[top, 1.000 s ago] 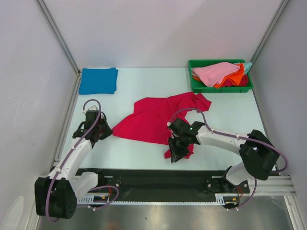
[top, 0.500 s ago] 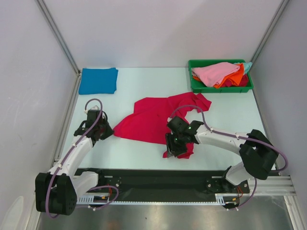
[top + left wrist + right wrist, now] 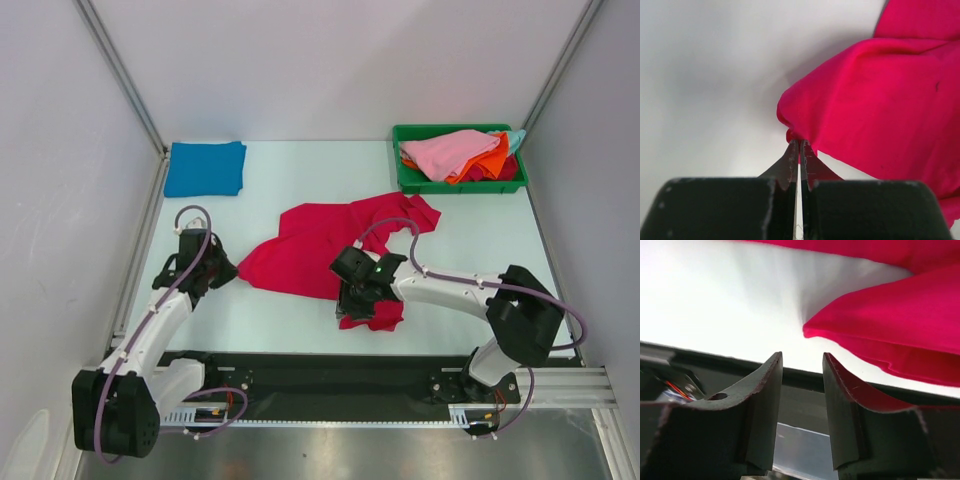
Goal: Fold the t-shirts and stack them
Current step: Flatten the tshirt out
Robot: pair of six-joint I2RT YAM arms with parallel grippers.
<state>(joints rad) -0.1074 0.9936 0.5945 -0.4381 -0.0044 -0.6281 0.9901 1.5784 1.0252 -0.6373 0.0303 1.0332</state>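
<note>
The crimson t-shirt (image 3: pixel 320 245) lies crumpled and spread mid-table, with a bunched fold (image 3: pixel 375 315) at its near edge. My left gripper (image 3: pixel 222 270) is at the shirt's left corner, its jaws shut on the cloth edge, which shows in the left wrist view (image 3: pixel 880 100) at the gripper (image 3: pixel 799 143). My right gripper (image 3: pixel 347 310) is open and empty at the left end of the near fold. In the right wrist view the cloth (image 3: pixel 900 325) lies just beyond and right of the gripper (image 3: pixel 802 362). A folded blue t-shirt (image 3: pixel 205 168) lies at the far left.
A green bin (image 3: pixel 460 186) at the far right holds the pink t-shirt (image 3: pixel 450 152), the orange one (image 3: pixel 488 165) and a light blue one (image 3: pixel 516 137). A black rail (image 3: pixel 330 375) runs along the table's near edge, close under my right gripper.
My right gripper has moved left along the shirt's near fold, and the fold has hardly shifted. The left arm has hardly moved.
</note>
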